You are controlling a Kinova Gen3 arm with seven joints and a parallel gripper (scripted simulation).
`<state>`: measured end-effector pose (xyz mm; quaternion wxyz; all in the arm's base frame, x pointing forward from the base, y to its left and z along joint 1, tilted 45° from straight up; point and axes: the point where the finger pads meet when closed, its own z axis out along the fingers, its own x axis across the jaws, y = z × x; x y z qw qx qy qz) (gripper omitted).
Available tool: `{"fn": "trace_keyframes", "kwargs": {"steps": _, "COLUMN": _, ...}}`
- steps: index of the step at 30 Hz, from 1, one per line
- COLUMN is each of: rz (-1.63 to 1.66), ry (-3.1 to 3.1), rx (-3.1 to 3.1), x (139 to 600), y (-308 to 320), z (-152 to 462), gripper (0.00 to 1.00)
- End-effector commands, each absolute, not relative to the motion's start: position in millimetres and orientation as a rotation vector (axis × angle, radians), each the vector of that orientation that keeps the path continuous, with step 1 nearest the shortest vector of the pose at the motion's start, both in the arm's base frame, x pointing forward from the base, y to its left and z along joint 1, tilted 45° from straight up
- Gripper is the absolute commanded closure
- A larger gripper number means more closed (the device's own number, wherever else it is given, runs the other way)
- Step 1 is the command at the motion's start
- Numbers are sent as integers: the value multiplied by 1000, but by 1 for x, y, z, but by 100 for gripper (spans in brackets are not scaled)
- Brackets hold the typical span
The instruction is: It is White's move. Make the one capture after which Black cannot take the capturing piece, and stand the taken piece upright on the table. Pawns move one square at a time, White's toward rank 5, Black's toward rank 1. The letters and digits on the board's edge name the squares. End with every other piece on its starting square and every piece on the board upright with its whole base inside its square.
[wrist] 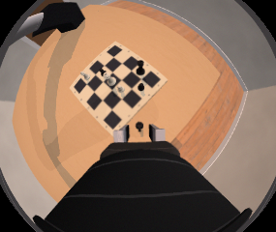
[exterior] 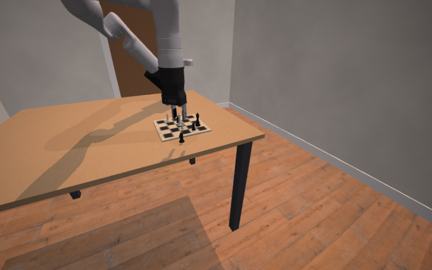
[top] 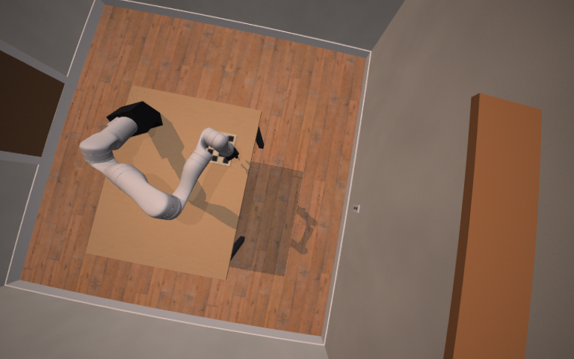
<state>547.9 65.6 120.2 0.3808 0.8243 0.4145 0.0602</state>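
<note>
Black's taken piece [exterior: 181,137], a small dark chessman, stands upright on the counter [exterior: 77,143] just off the near edge of the chessboard [exterior: 182,129], close to the counter's front rim. From where I stand it looks free of everything: nothing touches it. In the wrist view the same piece [wrist: 139,131] shows as a small dark shape between the two pale fingertips, seen from above with counter wood around it.

Above it the hand [exterior: 179,113] hangs with its fingers pointing straight down and spread fairly wide, holding nothing. The fingers [exterior: 184,111] end just off the board's near edge, well above the piece on the counter.

On the board a tall black piece [exterior: 197,119] stands at the far right, with a shorter black piece [exterior: 193,127] just in front of it. A white piece [exterior: 167,117] stands at the far left, and a white piece [exterior: 179,119] stands near the board's middle; which squares they occupy I cannot tell. All look upright.

From overhead, the pale arm [top: 148,195] bends across the counter from its dark base [top: 148,116] to the board.
</note>
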Motion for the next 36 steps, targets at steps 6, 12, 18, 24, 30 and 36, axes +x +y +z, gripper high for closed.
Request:
{"fn": "trace_keyframes", "kwargs": {"steps": 6, "rz": 162, "ry": 1059, "rx": 2102, "x": 548, "y": 68, "z": 124, "gripper": 0}}
{"fn": "trace_keyframes", "kwargs": {"steps": 12, "rz": 162, "ry": 1059, "rx": 2102, "x": 548, "y": 68, "z": 124, "gripper": 0}}
{"fn": "trace_keyframes", "kwargs": {"steps": 18, "rz": 162, "ry": 1059, "rx": 2102, "x": 548, "y": 68, "z": 124, "gripper": 0}}
{"fn": "trace_keyframes", "kwargs": {"steps": 24, "rz": 161, "ry": 1060, "rx": 2101, "x": 548, "y": 68, "z": 123, "gripper": 0}}
{"fn": "trace_keyframes", "kwargs": {"steps": 30, "rz": 67, "ry": 1248, "rx": 1997, "x": 501, "y": 77, "z": 101, "gripper": 0}}
{"fn": "trace_keyframes", "kwargs": {"steps": 36, "rz": -87, "ry": 1547, "rx": 1771, "x": 423, "y": 76, "z": 76, "gripper": 0}}
